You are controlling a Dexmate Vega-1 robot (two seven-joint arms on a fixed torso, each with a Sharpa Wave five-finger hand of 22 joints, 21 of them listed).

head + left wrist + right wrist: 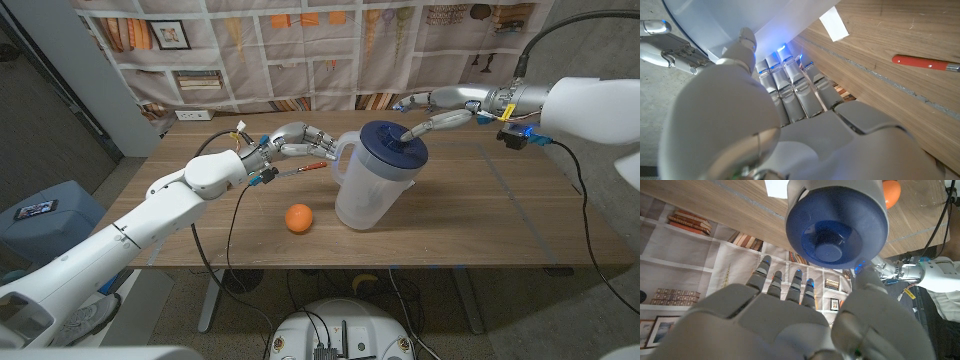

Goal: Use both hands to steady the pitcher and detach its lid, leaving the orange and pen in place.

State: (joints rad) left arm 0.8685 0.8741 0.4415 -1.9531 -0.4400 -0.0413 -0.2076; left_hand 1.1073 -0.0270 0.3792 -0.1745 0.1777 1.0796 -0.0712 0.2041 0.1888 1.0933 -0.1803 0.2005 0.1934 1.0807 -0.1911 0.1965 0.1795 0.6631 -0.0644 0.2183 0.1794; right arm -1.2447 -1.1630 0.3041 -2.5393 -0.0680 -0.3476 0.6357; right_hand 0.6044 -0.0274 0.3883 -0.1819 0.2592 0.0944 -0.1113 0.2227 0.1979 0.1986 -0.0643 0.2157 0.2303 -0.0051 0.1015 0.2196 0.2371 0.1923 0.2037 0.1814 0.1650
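The clear pitcher (365, 195) stands upright mid-table, its blue lid (393, 148) on top. My left hand (295, 140) reaches in beside the pitcher's handle (343, 152), fingers closed against it. In the left wrist view the fingertips (785, 55) are at the pitcher's white wall (765, 20); I cannot tell if they touch. My right hand (445, 112) comes from the far right, fingers spread over the lid's far edge. The right wrist view shows the lid (837, 227) beyond the open fingers (790, 287). The orange (298, 218) lies left of the pitcher. The red pen (305, 170) lies under my left hand.
A small white label (834, 25) sticks to the table near the pitcher. The table's front edge (350, 265) runs close below the orange. A printed bookshelf backdrop (300, 50) hangs behind the table. A blue bin (45, 215) stands off the table's left side.
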